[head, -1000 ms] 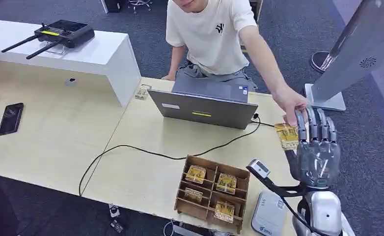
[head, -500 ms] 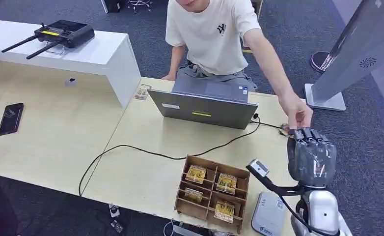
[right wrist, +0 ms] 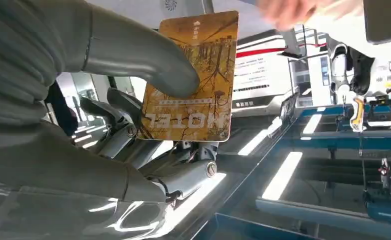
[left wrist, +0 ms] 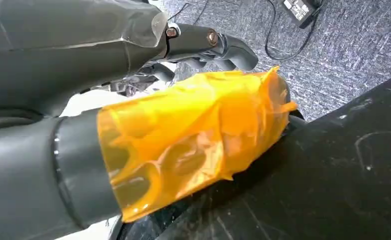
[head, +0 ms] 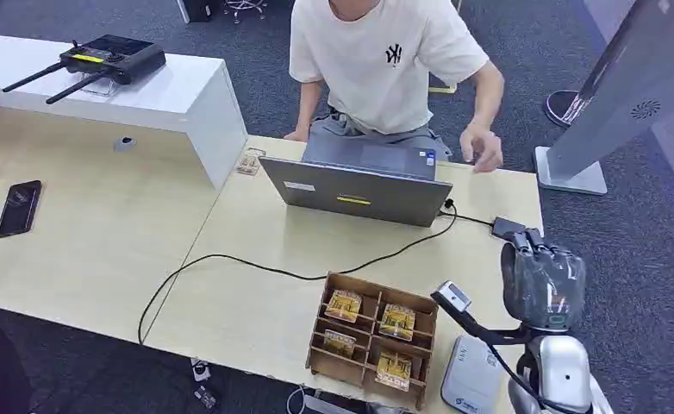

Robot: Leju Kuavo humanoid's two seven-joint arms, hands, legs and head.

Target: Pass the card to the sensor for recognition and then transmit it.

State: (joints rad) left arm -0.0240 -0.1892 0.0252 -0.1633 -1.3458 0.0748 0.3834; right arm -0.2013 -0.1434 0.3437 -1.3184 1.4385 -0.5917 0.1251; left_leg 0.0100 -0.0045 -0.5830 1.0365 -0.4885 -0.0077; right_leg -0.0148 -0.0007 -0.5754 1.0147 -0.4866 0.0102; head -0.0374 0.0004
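Note:
My right hand (head: 542, 280) is raised over the table's right end, its fingers curled in. In the right wrist view the thumb (right wrist: 148, 60) presses a brown and gold hotel card (right wrist: 193, 85) against the fingers, so that hand (right wrist: 58, 130) holds the card. A grey-white card reader (head: 471, 377) lies at the table's near edge below the hand, beside a small sensor head on a black stalk (head: 454, 296). My left hand (left wrist: 83, 100) hangs by my body, its thumb wrapped in orange tape (left wrist: 193, 135) and its dark fingers (left wrist: 223, 45) stretched out around nothing.
A wooden box (head: 372, 338) of several similar cards sits left of the reader. A person sits behind an open laptop (head: 359, 185), one hand (head: 486, 151) near its right corner. A black cable (head: 256, 267) crosses the table. A phone (head: 18, 207) lies far left.
The person's hand left the card in my right hand and drew back to the laptop. My right hand's fingers folded shut over the card and the hand dropped slightly.

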